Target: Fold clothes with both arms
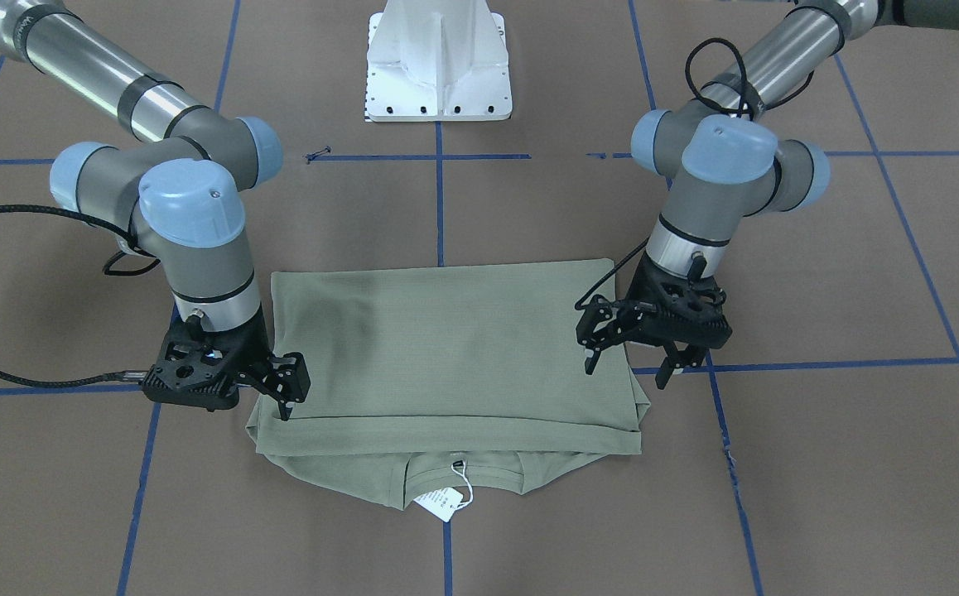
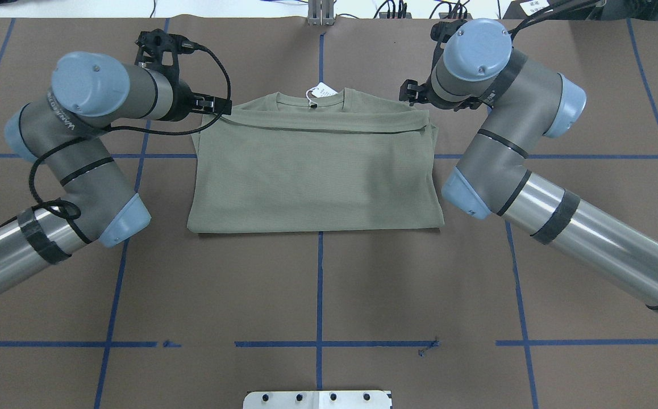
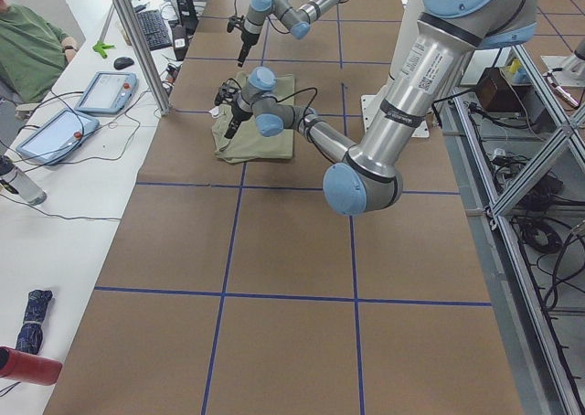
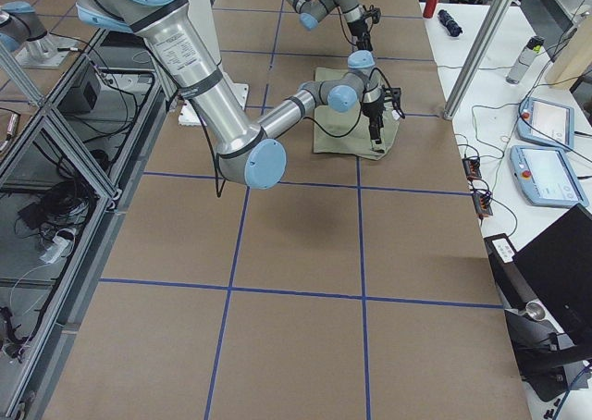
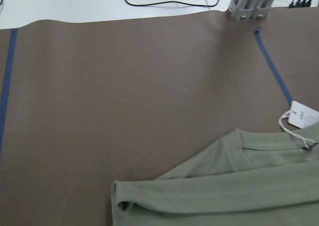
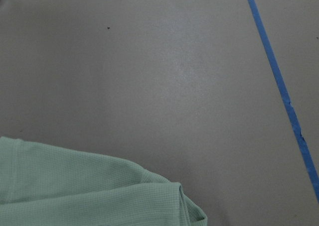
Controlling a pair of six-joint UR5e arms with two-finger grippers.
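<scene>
The sage-green shirt lies folded into a broad rectangle on the brown worktop, in front of the white pedestal and well apart from it. Its top layer is smooth. At the edge away from the robot, the collar sticks out from under that layer, with the white paper tag resting on the worktop just beyond it. Blue tape lines cross the worktop in a grid, and one of them runs under the shirt's middle.

We see the left arm bent down at one far corner of the shirt. The left tool is spread and pinches nothing that we can make out. One fingertip is over the top layer and the other is out past the side edge, so it straddles that edge.

The right arm comes down at the opposite far corner. The right tool shows only one finger, its tip at the folded edge of the top layer. The other finger is hidden by the tool's body, but the tool is spread.

Both wrist views show a shirt corner and bare worktop. In the left side view, a person sits at a white side desk.
</scene>
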